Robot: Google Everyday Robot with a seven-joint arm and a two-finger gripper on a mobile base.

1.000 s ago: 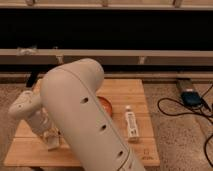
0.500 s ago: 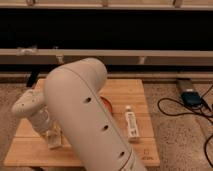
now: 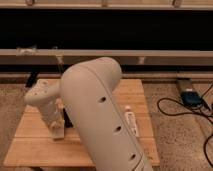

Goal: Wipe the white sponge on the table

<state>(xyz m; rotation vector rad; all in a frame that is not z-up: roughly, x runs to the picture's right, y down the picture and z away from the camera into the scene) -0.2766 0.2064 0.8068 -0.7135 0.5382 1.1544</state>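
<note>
The sponge [image 3: 58,134], a small off-white soft block, rests on the table's [image 3: 30,142] left half, pinched at the tip of the gripper [image 3: 56,128], whose jaws are pressed together on it. The table is pale wooden planks on a speckled floor [image 3: 182,145]. A smooth, rounded white arm [image 3: 100,115] crosses its middle, with a slim white bottle [image 3: 131,121] to the right of that.

the gripper [image 3: 57,133] has moved sideways over the table [image 3: 30,145] toward the white bottle [image 3: 131,121] — a second ago it stood at the end farthest from the bottle, and now it is clearly nearer, though still well apart from it. the wrist [image 3: 42,95] above it shifted the same way — toward the bottle.
</note>
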